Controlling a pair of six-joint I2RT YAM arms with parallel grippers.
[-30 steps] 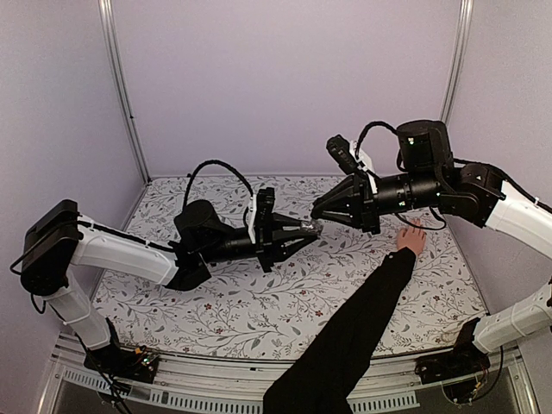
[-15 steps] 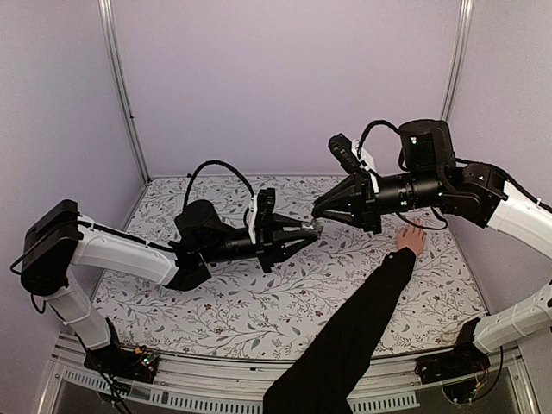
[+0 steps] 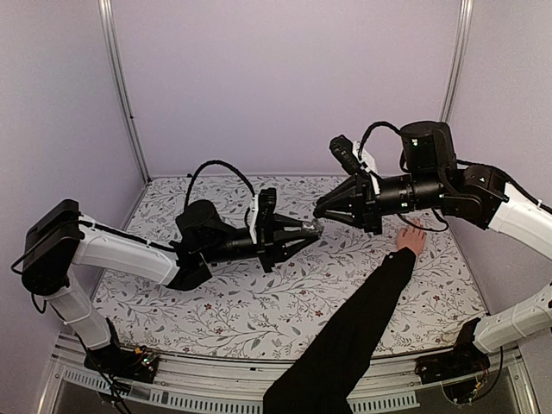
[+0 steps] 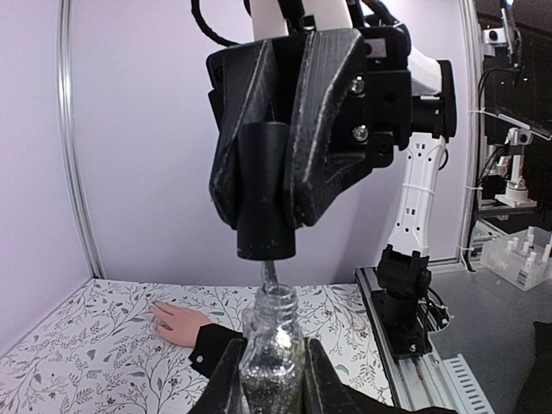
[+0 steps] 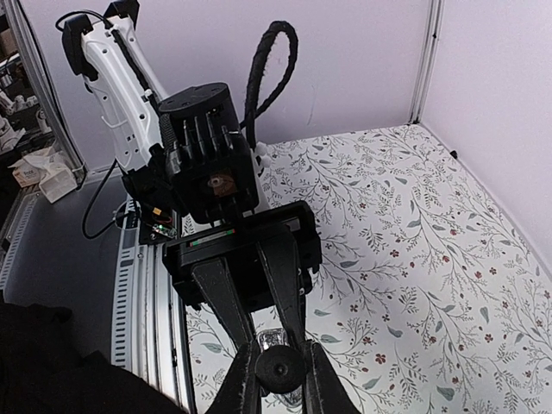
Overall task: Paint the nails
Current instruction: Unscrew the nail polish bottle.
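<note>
Your left gripper [image 3: 304, 229] is clamped on the glitter bottle [image 4: 272, 362], with its mouth turned to the right. Your right gripper [image 3: 321, 211] is clamped on the black cap [image 4: 263, 194], whose brush [image 4: 269, 278] reaches that mouth. The hand [image 3: 412, 239] lies flat on the table [image 3: 216, 302], right of, farther than and below the right gripper. Its fingers point far and its sleeve [image 3: 345, 336] runs back to the near edge. Its nails are too small to make out. Of the 2 arms, the right is nearer, so I judge the brush must swing right and down.
</note>
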